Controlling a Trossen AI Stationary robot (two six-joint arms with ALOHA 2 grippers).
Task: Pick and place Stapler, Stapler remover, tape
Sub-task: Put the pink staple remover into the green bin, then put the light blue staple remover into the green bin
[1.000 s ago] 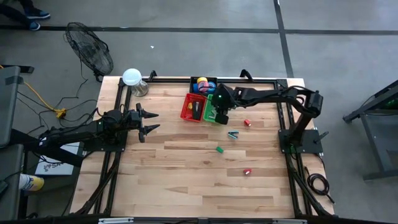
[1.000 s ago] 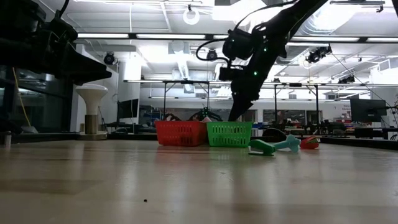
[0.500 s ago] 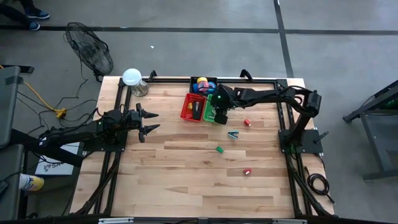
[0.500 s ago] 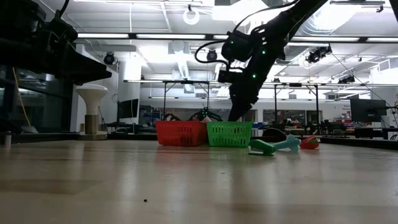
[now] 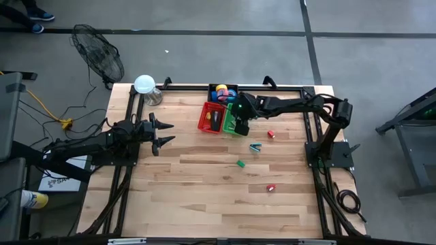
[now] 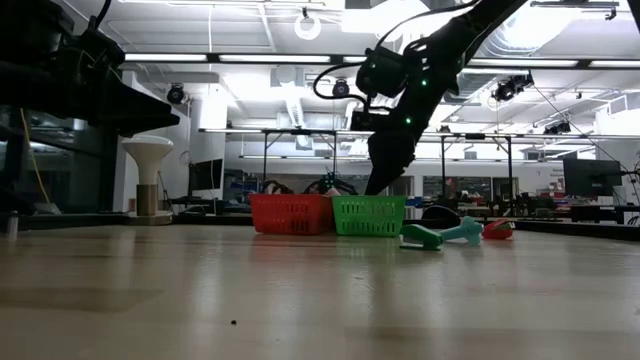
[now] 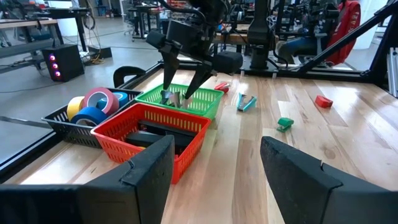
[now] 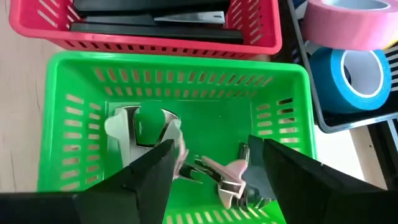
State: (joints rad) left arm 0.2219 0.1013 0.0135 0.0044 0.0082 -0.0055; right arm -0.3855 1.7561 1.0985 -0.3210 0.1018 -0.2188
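Observation:
My right gripper (image 8: 214,183) hangs open, pointing steeply down into the green basket (image 8: 74,81). Two staple removers lie on the basket's floor, a green-handled one (image 8: 144,127) and a pink one (image 8: 227,175); the pink one lies between the fingers, apart from them. The black stapler (image 8: 149,22) lies in the red basket (image 5: 210,117). The tape rolls (image 7: 93,107) sit in a black tray (image 5: 223,91) behind the baskets. A teal staple remover (image 5: 255,147) lies on the bare table. My left gripper (image 5: 163,133) waits open at the table's left edge.
Small red pieces (image 5: 271,134) (image 5: 271,188) and a green piece (image 5: 240,163) lie on the table right of centre. A white lamp-like stand (image 5: 145,86) is at the far left corner. The table's near half is bare wood.
My right gripper has opened over the green basket while keeping its place. My left arm has kept still.

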